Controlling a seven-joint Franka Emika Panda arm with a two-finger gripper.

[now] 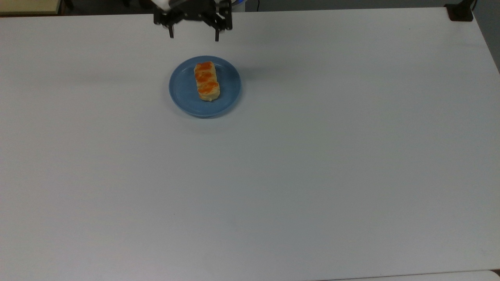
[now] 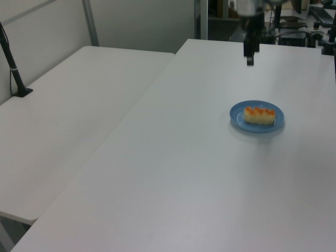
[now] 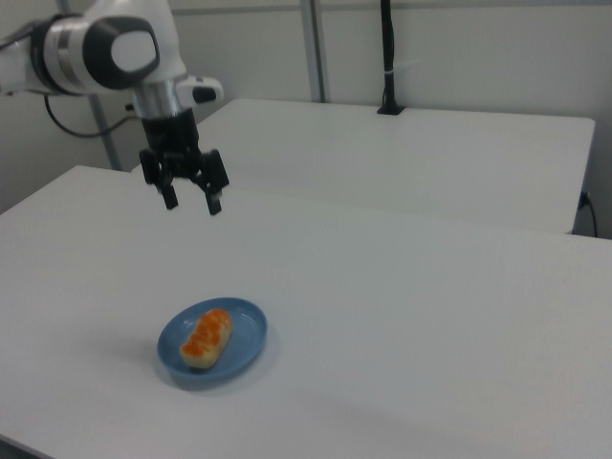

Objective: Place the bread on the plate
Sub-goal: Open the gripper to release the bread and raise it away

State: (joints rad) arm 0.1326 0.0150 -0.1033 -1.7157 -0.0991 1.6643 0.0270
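Top view: bread (image 1: 207,80) flat on blue plate (image 1: 183,93), gripper (image 1: 194,37) spread apart above, empty.

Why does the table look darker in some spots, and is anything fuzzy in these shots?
In the top view, soft grey shadows lie on the table to the plate's right and left, and the light falls off toward the near edge. In the left view, the hand looks smeared, the bread fairly crisp. In the right view, the open hand is blurred, and the plate's rim shines faintly.
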